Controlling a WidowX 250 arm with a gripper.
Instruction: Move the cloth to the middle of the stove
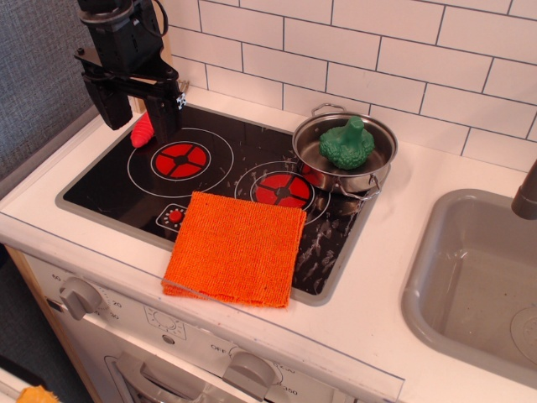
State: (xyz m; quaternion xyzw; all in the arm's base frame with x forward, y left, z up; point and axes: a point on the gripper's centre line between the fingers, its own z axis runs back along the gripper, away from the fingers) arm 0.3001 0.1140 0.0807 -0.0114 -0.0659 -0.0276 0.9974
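Altogether: one cloth (235, 249) across the stove (220, 172) front rim, two burners, one spread, empty pincer (134, 115).

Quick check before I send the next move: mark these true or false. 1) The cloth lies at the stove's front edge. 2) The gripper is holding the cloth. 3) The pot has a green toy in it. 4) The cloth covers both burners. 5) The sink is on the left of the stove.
1) True: the orange cloth overhangs the front rim of the stove.
2) False: the gripper is open over the back left corner, well apart from the cloth.
3) True: a green toy sits in the pot.
4) False: both red burners show; it only reaches the right one's front ring.
5) False: the sink is on the right.
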